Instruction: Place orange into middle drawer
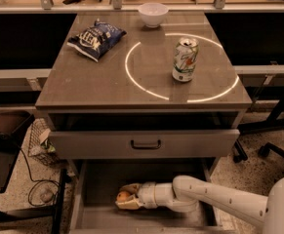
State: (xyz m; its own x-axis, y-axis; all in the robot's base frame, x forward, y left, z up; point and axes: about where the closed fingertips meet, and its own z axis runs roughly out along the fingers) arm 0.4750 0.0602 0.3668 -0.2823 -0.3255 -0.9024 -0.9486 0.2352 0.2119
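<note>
The gripper (125, 199), reaching in from the right, opens its jaws around the orange (123, 195) low inside the open middle drawer (102, 177), drawer floor directly beneath

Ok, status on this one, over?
Gripper low inside middle drawer, opening around orange. Orange not yet released. No obstruction seen.

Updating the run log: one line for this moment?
phase: placing | gripper: inside middle drawer, opening around orange | release: not yet
</note>
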